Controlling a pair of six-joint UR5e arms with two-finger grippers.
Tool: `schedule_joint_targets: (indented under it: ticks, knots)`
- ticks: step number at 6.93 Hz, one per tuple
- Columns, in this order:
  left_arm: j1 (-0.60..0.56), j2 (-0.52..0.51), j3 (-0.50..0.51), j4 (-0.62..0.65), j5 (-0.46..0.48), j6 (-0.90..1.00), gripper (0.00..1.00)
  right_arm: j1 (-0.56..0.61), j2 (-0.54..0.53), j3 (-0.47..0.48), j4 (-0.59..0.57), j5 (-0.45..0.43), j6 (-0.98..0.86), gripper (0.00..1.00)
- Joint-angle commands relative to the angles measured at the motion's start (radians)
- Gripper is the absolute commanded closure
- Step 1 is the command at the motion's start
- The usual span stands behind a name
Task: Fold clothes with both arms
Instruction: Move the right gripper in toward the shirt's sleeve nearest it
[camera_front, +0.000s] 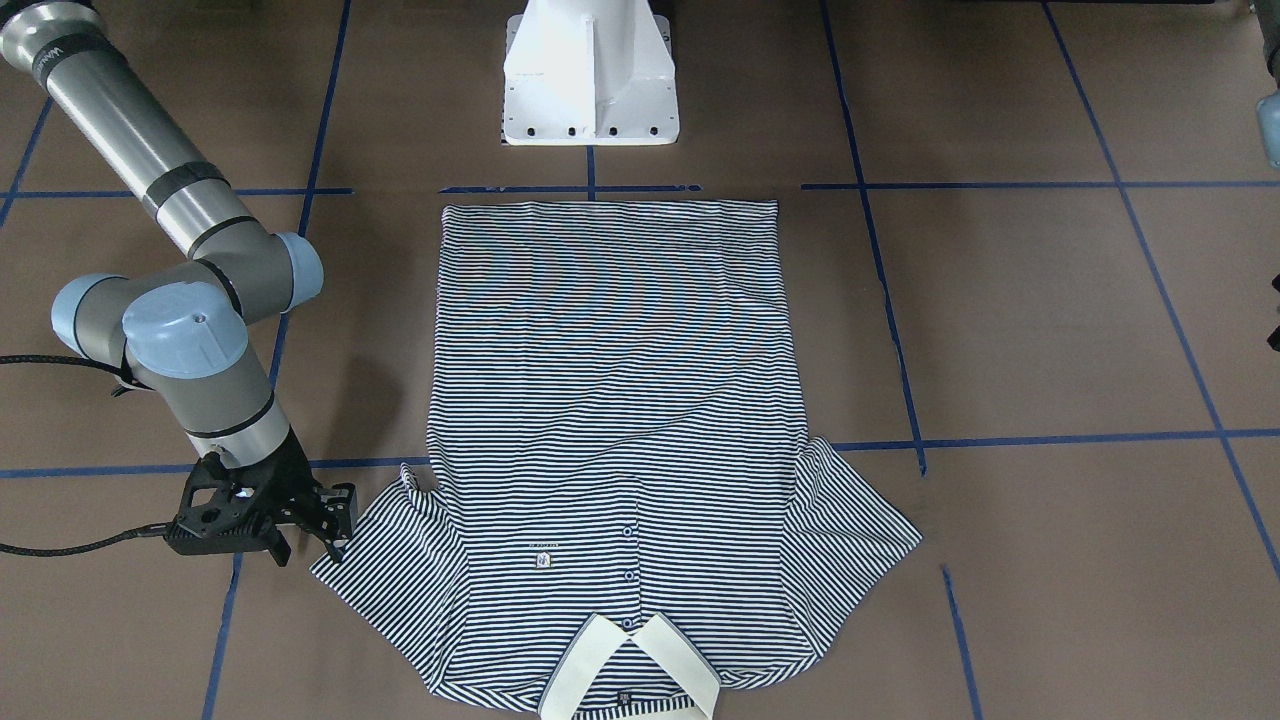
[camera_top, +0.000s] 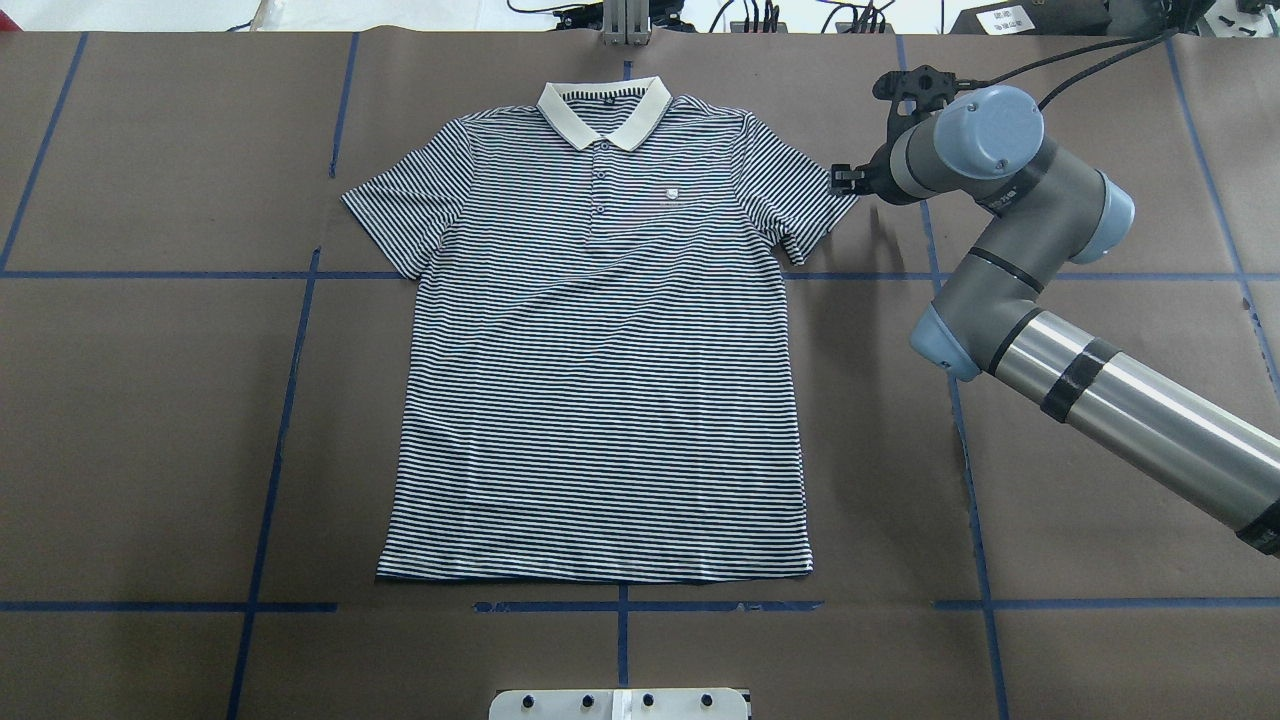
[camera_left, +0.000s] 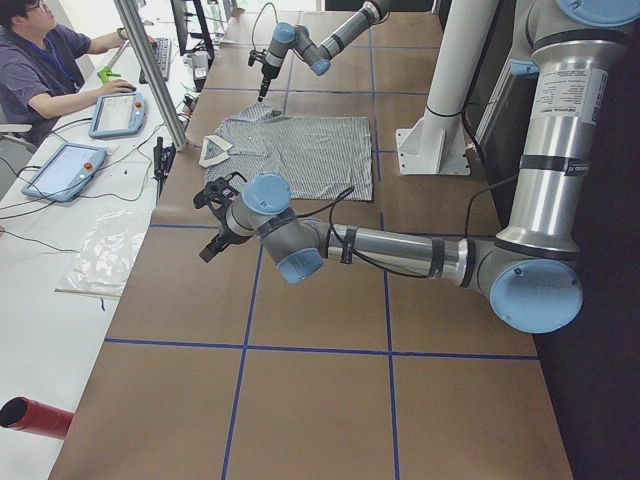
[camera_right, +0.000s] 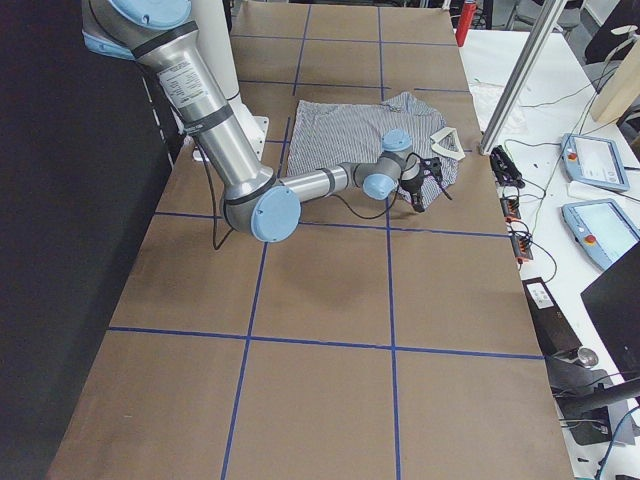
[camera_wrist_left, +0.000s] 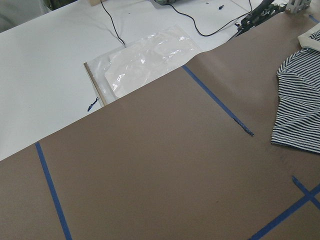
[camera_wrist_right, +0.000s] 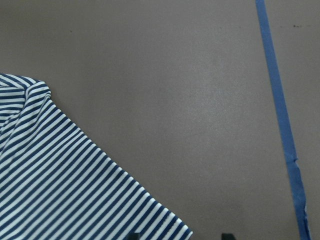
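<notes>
Brown-papered desk (camera_top: 150, 450), gridded with blue tape (camera_top: 270, 420).

Left gripper (camera_left: 212, 240): hangs over bare paper toward the desk's left end, well apart from the garment. Its fingers are parted wide. Its wrist camera looks across at the left sleeve (camera_wrist_left: 300, 110).

Polo shirt (camera_top: 600, 350): mid-desk, front up, spread flat. Collar (camera_top: 603, 110) at the far edge, hem toward the robot's edge, both sleeves fanned out. Judgement: laid out this way for a sleeves-first fold.

Right gripper (camera_top: 838, 180): low at the tip of the right sleeve (camera_top: 800, 200). Fingers (camera_wrist_right: 227, 236) are parted and grasp nothing; in the wrist view the sleeve's hem corner lies between them. Contact with the cloth: cannot tell. Judgement: positioned to pinch that corner.

Room: bare paper flanks the shirt on both sides. There is little margin beyond the collar, so folds should travel inward, over the body.
</notes>
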Motion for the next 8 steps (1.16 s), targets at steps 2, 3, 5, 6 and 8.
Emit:
schedule_joint_targets:
  ticks: [2, 3, 5, 6, 8]
  knots:
    - [0.000, 0.000, 0.001, 0.000, 0.000, 0.002, 0.00, -0.002, 0.027, -0.042, -0.001, -0.012, 0.000, 0.38]
    - [0.000, 0.000, 0.001, 0.000, 0.000, 0.002, 0.00, -0.004, 0.028, -0.047, -0.001, -0.014, 0.000, 0.39]
    - [0.000, 0.000, 0.001, 0.000, 0.000, 0.003, 0.00, -0.010, 0.034, -0.057, -0.001, -0.023, 0.000, 0.42]
    - [0.000, 0.000, 0.001, 0.000, 0.000, 0.005, 0.00, -0.013, 0.034, -0.057, -0.001, -0.025, 0.000, 0.42]
    - [0.000, 0.000, 0.001, 0.000, 0.000, 0.005, 0.00, -0.017, 0.032, -0.057, -0.001, -0.026, 0.000, 0.45]
